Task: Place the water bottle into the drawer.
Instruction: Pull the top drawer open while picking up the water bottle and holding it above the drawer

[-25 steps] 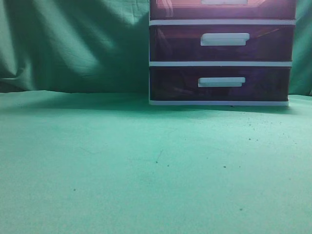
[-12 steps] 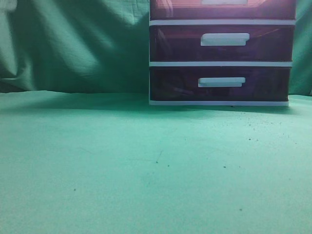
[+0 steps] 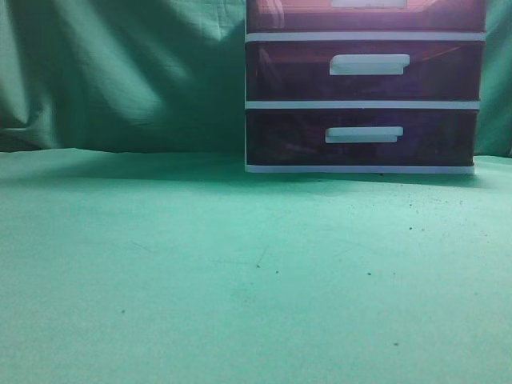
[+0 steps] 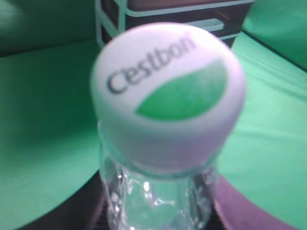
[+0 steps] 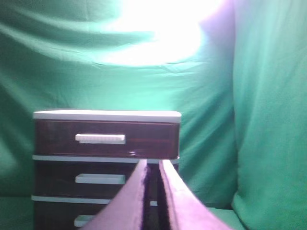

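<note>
Left pincer [image 4: 156,220] clasping water bottle [image 4: 165,120]

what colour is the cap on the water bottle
White, with a green leaf shape: water bottle cap, left wrist view.

White cap [image 4: 168,91] of water bottle [image 4: 156,199]: "C'estbon" (green leaf below).

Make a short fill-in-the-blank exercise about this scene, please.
1. The bottle's cap carries the printed word ____.
2. The drawer unit holds ____ drawers.
3. The top drawer is ____, not pulled out.
4. The cloth covering the table is ____.

Missing words: Cestbon; three; closed; green
</note>
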`<state>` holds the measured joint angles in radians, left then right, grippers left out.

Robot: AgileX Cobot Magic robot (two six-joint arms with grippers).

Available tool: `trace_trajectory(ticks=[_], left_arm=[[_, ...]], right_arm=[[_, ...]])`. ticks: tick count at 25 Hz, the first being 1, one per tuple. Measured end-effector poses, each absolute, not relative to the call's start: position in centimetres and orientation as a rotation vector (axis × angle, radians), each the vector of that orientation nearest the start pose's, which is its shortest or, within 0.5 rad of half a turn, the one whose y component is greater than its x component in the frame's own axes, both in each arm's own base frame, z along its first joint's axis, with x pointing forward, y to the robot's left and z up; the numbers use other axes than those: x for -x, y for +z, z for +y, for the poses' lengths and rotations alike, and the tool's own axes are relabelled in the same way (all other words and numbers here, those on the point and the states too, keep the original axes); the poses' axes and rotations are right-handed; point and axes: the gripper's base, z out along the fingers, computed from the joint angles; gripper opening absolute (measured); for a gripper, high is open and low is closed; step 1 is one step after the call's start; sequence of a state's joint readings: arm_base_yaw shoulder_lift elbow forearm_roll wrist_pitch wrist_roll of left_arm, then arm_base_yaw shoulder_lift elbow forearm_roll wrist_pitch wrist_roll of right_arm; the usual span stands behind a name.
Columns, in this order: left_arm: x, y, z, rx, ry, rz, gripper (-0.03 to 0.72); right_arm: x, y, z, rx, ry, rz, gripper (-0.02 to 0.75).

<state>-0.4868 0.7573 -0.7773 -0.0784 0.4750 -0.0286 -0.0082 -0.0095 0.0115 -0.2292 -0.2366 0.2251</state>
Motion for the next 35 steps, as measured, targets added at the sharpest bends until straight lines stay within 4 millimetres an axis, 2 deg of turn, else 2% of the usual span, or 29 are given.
trace_trajectory(ticks=[5,9,15,19,22,24,29,35], left_arm=[[-13.1,36.1,-7.6,-0.409,-0.446,1.935,0.272],[-13.1,36.1,-7.6,-0.411,-0.447,1.934,0.272],[-13.1,36.1,-7.6,-0.411,-0.447,1.934,0.272],[-13.1,36.1,-7.6,-0.413,-0.444,1.934,0.272],[-13.1,36.1,-7.6,-0.414,-0.441,1.933,0.272],[-13.1,36.1,-7.6,-0.414,-0.441,1.933,0.272],[-13.1,36.1,-7.6,-0.415,-0.439,1.933,0.272],[-13.1,36.1,-7.6,-0.415,-0.439,1.933,0.272]], right_arm=[[-5.1,27.5,-0.1,0.040,-0.071,1.376,0.047],[-7.1,30.6,-0.5,0.092,-0.178,1.580,0.047],[-12.2,33.9,-0.5,0.179,-0.238,1.751,0.047],[-16.6,35.8,0.9,0.503,-0.361,1.760,0.047],[-20.3,36.1,2.9,0.851,-0.517,1.698,0.047],[-22.6,35.9,4.2,1.005,-0.578,1.639,0.047],[-27.8,35.2,6.6,1.125,-0.605,1.500,0.047],[-31.7,33.1,8.6,1.362,-0.747,1.198,0.313]])
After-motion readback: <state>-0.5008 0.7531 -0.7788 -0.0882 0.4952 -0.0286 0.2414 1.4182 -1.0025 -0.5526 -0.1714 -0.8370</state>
